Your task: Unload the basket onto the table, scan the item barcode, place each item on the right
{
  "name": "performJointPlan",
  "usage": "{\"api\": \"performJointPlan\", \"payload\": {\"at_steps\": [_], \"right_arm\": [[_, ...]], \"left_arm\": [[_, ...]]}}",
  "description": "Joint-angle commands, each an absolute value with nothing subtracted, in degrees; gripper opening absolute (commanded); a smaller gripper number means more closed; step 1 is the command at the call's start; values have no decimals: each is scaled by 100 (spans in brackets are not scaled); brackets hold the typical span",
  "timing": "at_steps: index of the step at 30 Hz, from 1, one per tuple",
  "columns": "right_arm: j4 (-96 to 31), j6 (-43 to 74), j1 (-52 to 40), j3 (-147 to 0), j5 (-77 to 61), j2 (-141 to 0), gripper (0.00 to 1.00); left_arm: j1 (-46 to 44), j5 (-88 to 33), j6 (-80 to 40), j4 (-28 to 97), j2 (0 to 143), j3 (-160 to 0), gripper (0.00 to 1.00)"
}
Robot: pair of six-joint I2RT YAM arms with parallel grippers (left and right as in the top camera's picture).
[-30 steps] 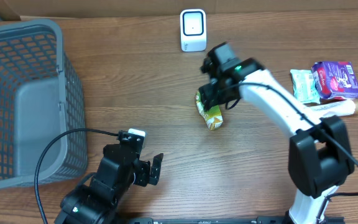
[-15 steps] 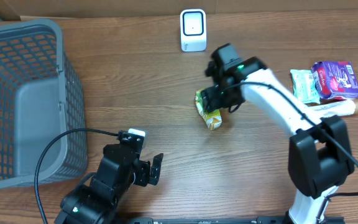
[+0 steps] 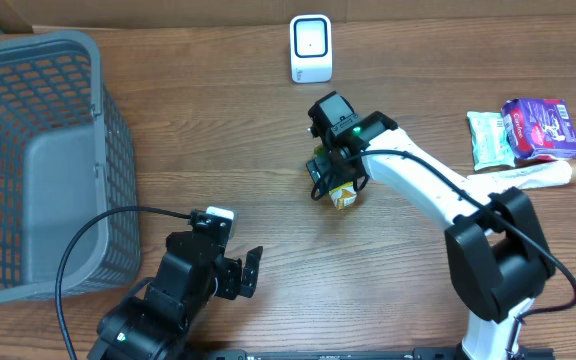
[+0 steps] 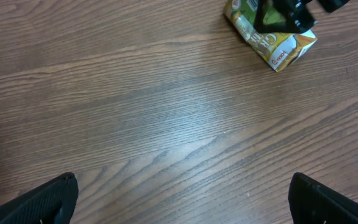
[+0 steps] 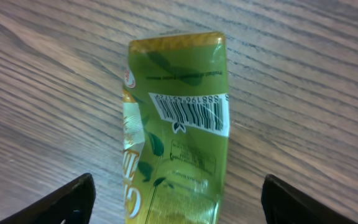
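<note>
My R gripper [image 5: 179,199] open, straddling pack [image 5: 176,130], nothing held. Looks light, soft, slick; I'd pinch its 2 long edges, barcode [image 5: 190,112] up.

It looked like a mock shop checkout on a test bench: a grey plastic mesh shopping basket [image 3: 118,150] stood on a brown wood-grain table [image 3: 218,130], with a small white box-shaped scanner [image 3: 310,48] and a purple foil snack packet [image 3: 540,128] nearby.
</note>
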State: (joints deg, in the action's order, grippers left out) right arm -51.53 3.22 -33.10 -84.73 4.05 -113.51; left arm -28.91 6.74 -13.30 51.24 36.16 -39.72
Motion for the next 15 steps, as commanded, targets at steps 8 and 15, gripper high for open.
{"api": "performJointPlan", "payload": {"at_steps": [8,15], "right_arm": [[-5063,349,-3514,-8431,552,-11664,80],[-4976,473,-3496,-8431,666,-11773,65]], "left_arm": [[-2936,749,-1240,5118,3627,-3953,100],[-2936,749,-1240,5118,3627,-3953,99]]}}
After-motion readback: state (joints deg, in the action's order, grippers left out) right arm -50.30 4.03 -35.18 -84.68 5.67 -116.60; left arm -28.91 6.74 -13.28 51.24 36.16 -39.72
